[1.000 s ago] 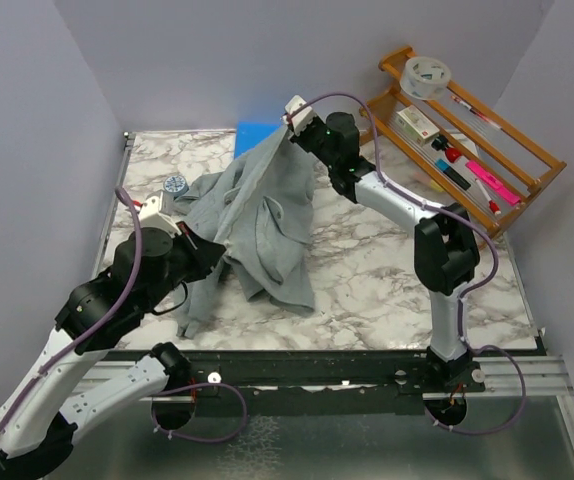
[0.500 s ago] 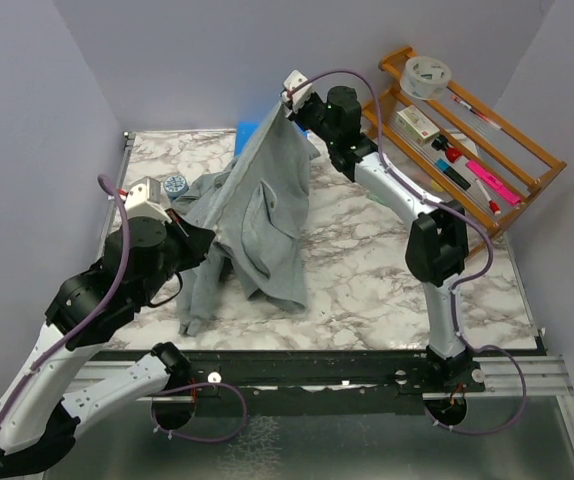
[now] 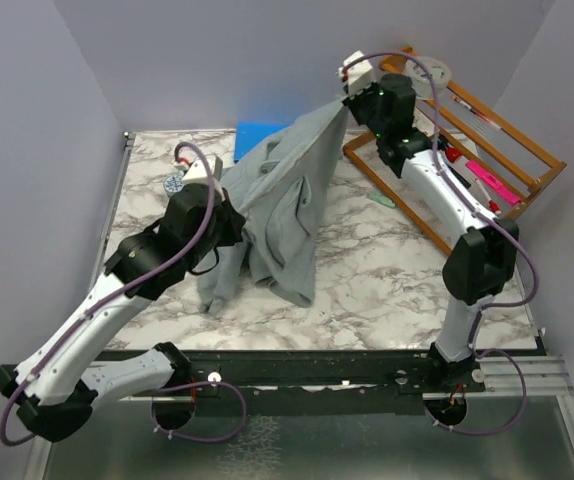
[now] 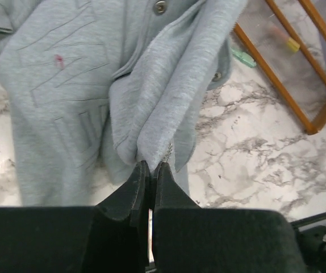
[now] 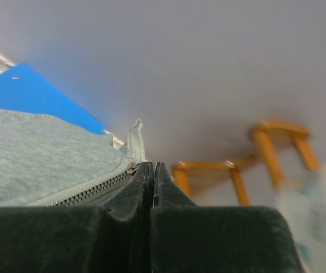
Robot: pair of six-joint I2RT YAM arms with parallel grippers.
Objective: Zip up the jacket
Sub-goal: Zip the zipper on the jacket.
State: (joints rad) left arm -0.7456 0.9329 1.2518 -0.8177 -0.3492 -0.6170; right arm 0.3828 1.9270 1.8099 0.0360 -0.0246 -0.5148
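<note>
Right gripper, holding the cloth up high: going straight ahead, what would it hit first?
Beyond the jacket edge pinched in the right gripper, probably the grey back wall; the wooden rack lies off to the side, though depth is unclear.

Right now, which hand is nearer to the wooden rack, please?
Right. The right hand, shut on the jacket's zipper edge, hovers beside the wooden rack's far left end; the left hand, shut on a jacket fold, is well to its left.
</note>
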